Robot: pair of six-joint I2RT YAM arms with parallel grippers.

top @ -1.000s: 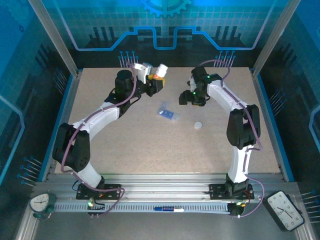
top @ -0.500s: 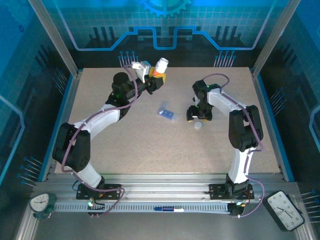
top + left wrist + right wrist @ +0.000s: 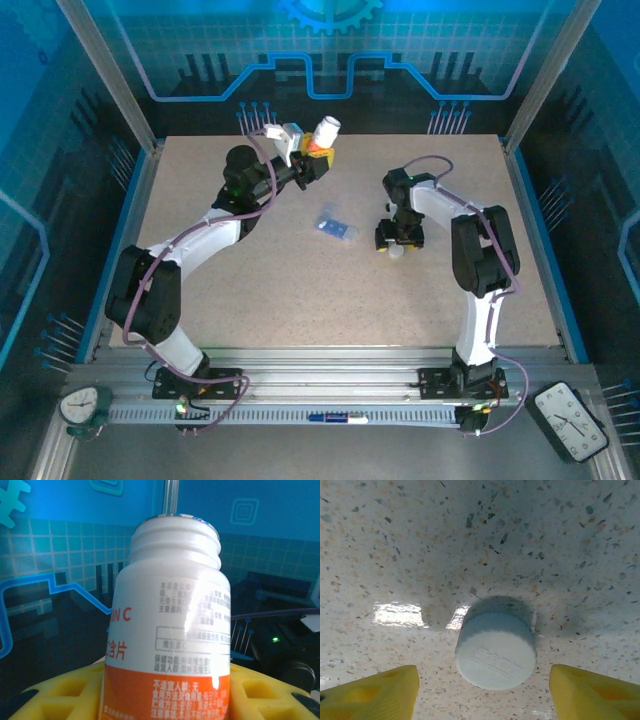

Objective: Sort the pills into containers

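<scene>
Toward the back middle of the bench, the left claw is clenched on a white bottle with an orange label. The bottle is held up off the surface and tilted, its threaded mouth uncapped. In the left wrist view its lower body sits between the yellow fingers. The blue pill box lies flat mid-bench between the two arms, apart from the bottle; its compartments are too small to make out. Just right of it, the right claw is down at the bench, released. Its fingers straddle a white cap resting there, with a gap on each side.
</scene>
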